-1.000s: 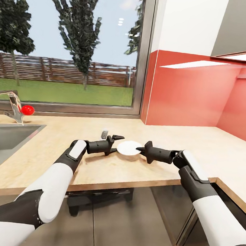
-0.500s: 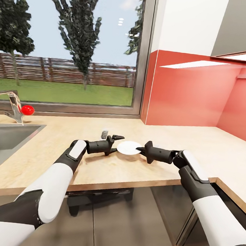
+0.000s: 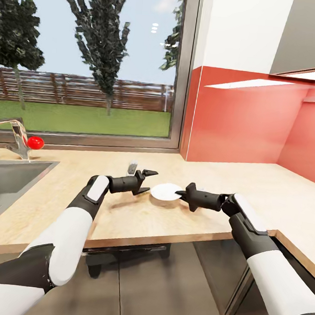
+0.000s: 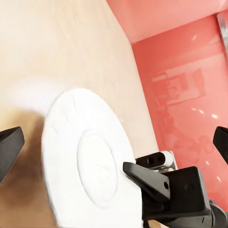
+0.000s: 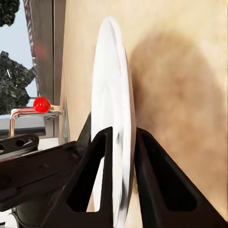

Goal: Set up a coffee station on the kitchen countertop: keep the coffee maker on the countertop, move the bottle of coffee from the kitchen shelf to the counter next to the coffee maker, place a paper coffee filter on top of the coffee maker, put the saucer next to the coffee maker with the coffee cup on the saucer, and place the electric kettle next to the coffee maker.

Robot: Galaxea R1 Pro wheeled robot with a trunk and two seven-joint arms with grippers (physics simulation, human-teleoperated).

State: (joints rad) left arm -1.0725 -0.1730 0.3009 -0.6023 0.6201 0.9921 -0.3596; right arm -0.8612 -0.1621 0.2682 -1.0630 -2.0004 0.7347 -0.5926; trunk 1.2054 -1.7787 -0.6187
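While you look down over the worktop: both of your arms reach in over the near edge and meet at the white saucer, in the middle of the scene.
Saucer: the saucer (image 3: 166, 192) sits over the light wooden worktop (image 3: 123, 216), between your two grippers, with a soft shadow under it; from the wrist cameras it looks lifted a little, though you cannot be sure it is clear of the surface.
Right gripper: your right gripper (image 3: 179, 194) is clamped on the saucer's right rim; in the right wrist view the two fingers (image 5: 102, 156) press on either face of the thin edge (image 5: 114, 118).
Left gripper: your left gripper (image 3: 149, 172) is at the saucer's far left, fingers spread wide apart and holding nothing; in the left wrist view its fingertips (image 4: 9, 147) stand well to either side of the saucer (image 4: 85, 166).
Change since a second ago: your left gripper has risen and shifted slightly toward the far side, so it now stands off the saucer's rim where before it sat just beside it; your right gripper keeps its hold, with the saucer close to where it was.
Sink: the steel sink (image 3: 12, 183) is sunk into the worktop at the left, its tap (image 3: 11, 135) carrying a red knob (image 3: 35, 142).
Small object: a small grey item (image 3: 132, 167) stands on the worktop just beyond your left gripper; it is too small to identify.
Backdrop: a window (image 3: 90, 56) runs along the far side, and a red wall panel (image 3: 247, 117) closes the right.
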